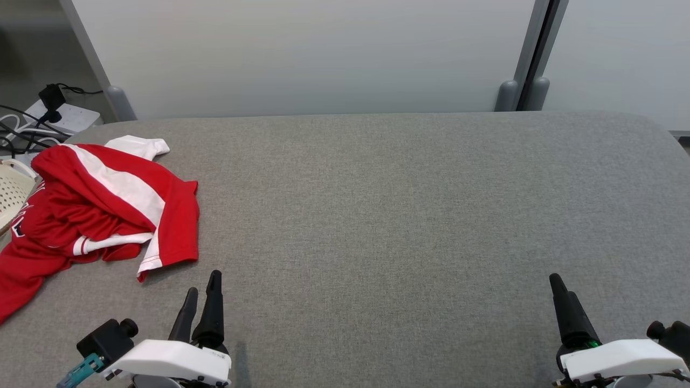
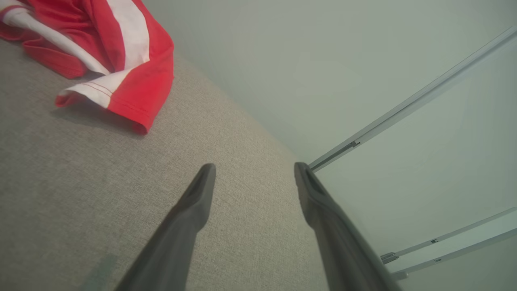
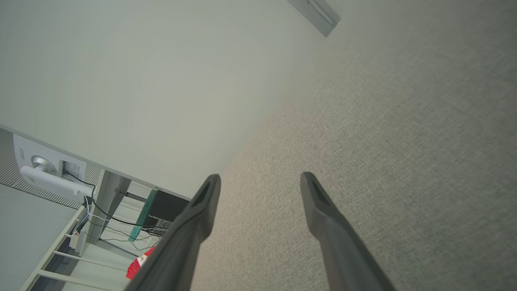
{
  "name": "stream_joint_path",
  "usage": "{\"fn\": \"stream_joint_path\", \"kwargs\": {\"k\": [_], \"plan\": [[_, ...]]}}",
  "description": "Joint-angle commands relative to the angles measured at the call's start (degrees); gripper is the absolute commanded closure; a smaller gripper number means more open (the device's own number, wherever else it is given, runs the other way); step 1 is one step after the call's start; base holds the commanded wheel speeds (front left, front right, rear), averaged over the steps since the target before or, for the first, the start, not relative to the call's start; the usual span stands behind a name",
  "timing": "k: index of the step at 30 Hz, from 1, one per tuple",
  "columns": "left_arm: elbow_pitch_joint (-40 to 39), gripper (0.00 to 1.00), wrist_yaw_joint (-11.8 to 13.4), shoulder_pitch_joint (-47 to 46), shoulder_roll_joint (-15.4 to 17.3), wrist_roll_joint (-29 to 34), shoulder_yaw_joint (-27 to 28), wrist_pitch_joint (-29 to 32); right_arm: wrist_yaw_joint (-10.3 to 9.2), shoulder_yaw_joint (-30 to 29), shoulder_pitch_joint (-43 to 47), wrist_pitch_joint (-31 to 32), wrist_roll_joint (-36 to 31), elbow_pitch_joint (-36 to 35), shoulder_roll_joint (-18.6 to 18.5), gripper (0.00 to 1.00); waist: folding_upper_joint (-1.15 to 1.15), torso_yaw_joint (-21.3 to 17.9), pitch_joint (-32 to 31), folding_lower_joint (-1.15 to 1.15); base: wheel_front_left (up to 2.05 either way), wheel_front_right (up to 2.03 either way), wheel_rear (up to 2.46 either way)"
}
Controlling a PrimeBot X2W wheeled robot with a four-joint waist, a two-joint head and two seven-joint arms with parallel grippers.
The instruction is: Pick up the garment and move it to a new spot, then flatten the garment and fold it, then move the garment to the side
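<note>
Head view: I see the garment, a red top with white stripes, lying crumpled at the far left of the grey table. Its lower left part runs out of the picture. A cream basket sits just beside it at the left edge, with a power strip and dark cables beyond the table's corner. A pale wall panel stands behind the table. The left gripper is at the lower left, near the garment's white-edged hem but apart from it, its two dark fingers showing a narrow gap. The right gripper is at the lower right, well apart from the garment. I see one finger there, so this view does not settle its jaws.

Left wrist view: the left gripper has its jaws open and empty, the fingers spread above the table. The garment lies in the upper left corner, clear of both fingers.

Right wrist view: the right gripper has its jaws open and empty, over bare table. A small red patch shows low at the left, beside one finger. It is too small for me to identify.
</note>
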Motion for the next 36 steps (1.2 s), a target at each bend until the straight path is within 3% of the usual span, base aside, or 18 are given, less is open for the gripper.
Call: {"fn": "stream_joint_path", "kwargs": {"k": [1, 16, 36], "plan": [[-2.18, 0.00, 0.64, -3.16, 0.81, 2.30, 0.24, -0.83, 0.04, 0.87, -2.60, -0.91, -2.07, -2.08, -0.85, 0.00, 0.00, -0.02, -0.03, 0.00, 0.00, 0.00, 0.00], [-4.60, 0.00, 5.19, -4.17, 2.00, 12.82, -2.65, -3.52, 0.05, 4.92, -3.57, -3.60, -11.84, -3.09, -2.25, 0.00, 0.00, -0.19, -0.50, 0.00, 0.00, 0.00, 0.00], [-6.89, 0.00, 6.11, -5.03, 2.09, 26.63, -4.12, -6.71, 0.07, 5.27, -4.13, -6.80, -24.03, -4.18, -1.84, 0.00, 0.00, -0.37, -1.00, 0.00, 0.00, 0.00, 0.00]]}}
